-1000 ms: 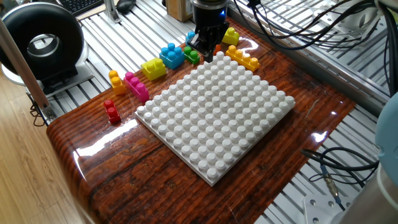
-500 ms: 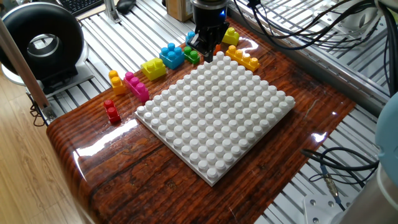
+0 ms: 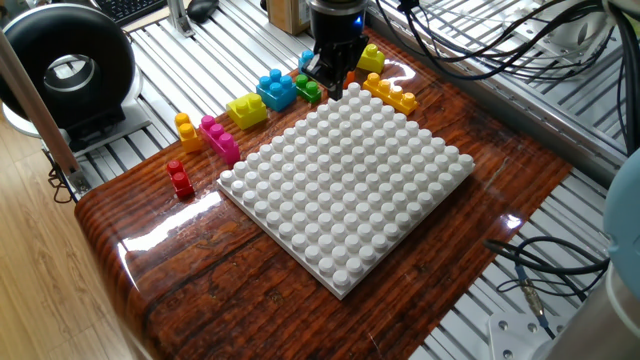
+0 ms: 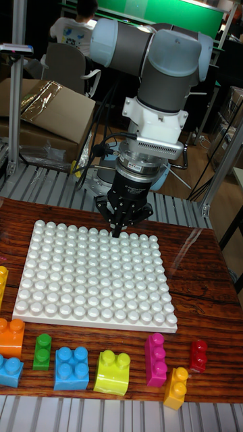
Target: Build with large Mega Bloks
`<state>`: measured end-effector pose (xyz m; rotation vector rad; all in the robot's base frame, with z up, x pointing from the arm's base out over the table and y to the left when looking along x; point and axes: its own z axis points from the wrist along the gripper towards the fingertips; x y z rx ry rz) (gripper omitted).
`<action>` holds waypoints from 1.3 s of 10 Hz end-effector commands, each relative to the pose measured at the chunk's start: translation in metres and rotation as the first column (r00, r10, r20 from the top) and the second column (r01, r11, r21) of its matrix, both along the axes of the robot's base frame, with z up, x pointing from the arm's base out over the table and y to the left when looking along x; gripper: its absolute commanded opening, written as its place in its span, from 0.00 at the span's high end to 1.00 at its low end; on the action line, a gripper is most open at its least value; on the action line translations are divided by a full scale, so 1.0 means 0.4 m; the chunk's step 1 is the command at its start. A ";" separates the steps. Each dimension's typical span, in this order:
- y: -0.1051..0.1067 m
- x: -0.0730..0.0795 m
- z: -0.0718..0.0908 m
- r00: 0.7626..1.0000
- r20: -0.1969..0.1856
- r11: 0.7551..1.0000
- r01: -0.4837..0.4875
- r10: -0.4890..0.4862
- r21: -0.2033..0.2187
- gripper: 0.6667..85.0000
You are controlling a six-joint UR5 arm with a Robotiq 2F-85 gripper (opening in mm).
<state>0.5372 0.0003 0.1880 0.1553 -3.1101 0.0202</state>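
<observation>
The white studded plate (image 3: 350, 185) (image 4: 94, 273) lies in the middle of the wooden table with nothing on it. Loose Mega Bloks line its left side: red (image 3: 180, 178) (image 4: 198, 355), small orange (image 3: 187, 130) (image 4: 177, 387), pink (image 3: 220, 138) (image 4: 155, 359), yellow (image 3: 247, 109) (image 4: 113, 371), blue (image 3: 276, 88) (image 4: 71, 368) and green (image 3: 308, 88) (image 4: 42, 351). A long orange brick (image 3: 390, 93) (image 4: 10, 335) and a second yellow brick (image 3: 371, 57) lie past the far corner. My gripper (image 3: 333, 85) (image 4: 120, 228) hangs high over the plate, its fingertips together, and I see nothing between them.
A black round device (image 3: 65, 70) stands on the metal frame at the left. Cables (image 3: 540, 280) trail off the table's right side, and more hang at the back right. A cardboard box (image 4: 40, 115) sits behind the arm's base. A small blue brick (image 3: 306, 60) peeks out behind the gripper.
</observation>
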 end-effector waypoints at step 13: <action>0.010 -0.019 -0.003 0.999 -0.015 0.999 -0.041 0.042 0.032 0.37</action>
